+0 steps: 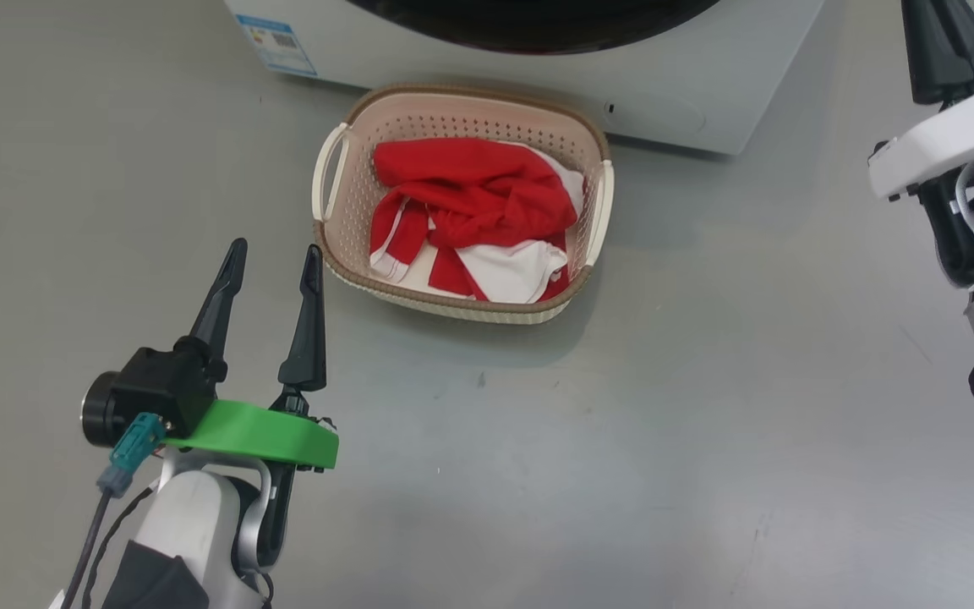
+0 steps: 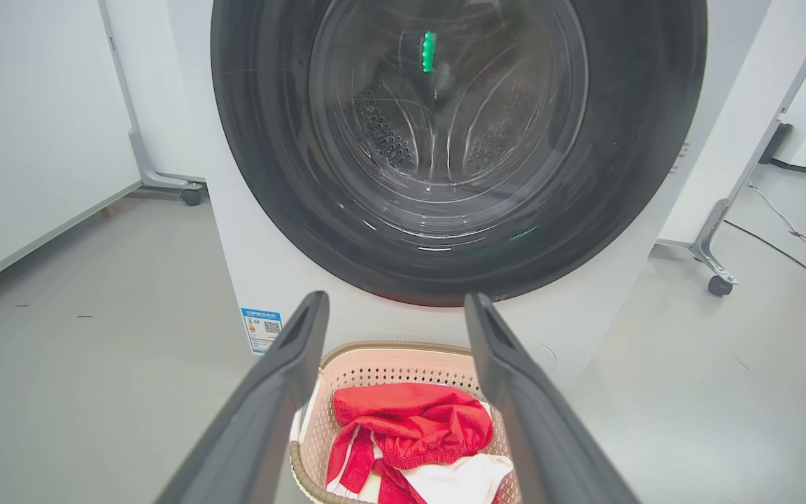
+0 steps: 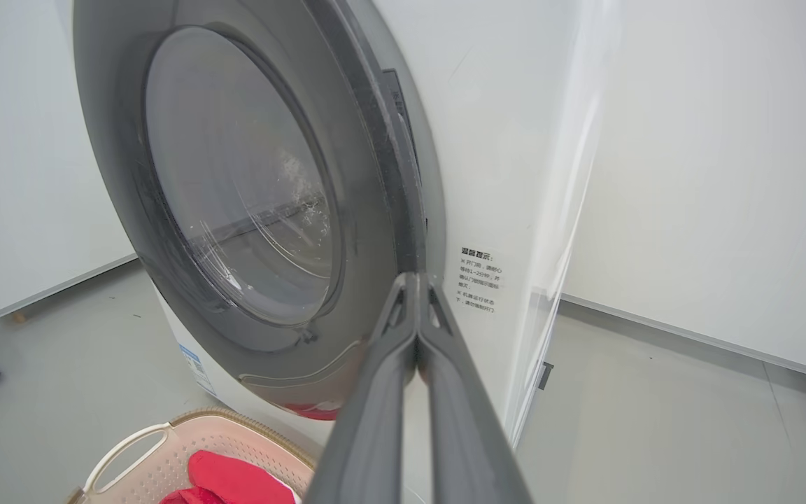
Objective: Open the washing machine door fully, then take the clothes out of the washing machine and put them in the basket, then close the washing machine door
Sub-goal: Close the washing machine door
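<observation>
Door status: the washing machine door is looking shut, sitting flat against the front of the washing machine; can't tell if it's latched. The wide glossy black rim is ringing a bulging clear glass bowl, with the perforated drum showing through and a green glint reflecting near the top. A blue label sticker is sitting at the machine's lower left corner. The clothes are lying bunched in the basket: red fabric is piling on top, white panels are showing toward the near side, and white stripe trim is running along a fold on the left. The basket is standing on the grey floor just in front of the machine, below the door. It's cream with perforated walls, a brown woven-look rim and a white handle on each side. The left gripper is hovering over the floor near the basket's left side, fingers spread wide, gripping nothing. The right gripper is holding its fingers pressed together, empty, with the tips lining up with the door's right edge beside the small printed text. Contact there: can't tell.
</observation>
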